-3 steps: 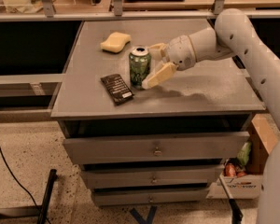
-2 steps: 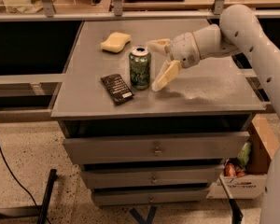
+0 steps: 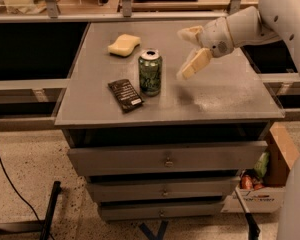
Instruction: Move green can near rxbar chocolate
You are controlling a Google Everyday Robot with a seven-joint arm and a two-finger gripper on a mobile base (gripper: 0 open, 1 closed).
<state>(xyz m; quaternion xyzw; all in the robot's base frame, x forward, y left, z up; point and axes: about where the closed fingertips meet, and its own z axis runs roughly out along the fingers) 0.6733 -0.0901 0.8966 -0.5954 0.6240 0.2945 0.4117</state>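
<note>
Upright green can (image 3: 150, 72) just beside rxbar chocolate (image 3: 125, 94); pincer (image 3: 189, 50) open, empty, R of can, apart.

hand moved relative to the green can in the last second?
Yes. The hand has pulled back, right and up, from the green can; it is now open and clear of it.

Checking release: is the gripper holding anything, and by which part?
Nothing held. The gripper hovers open beside the green can, apart from it.
</note>
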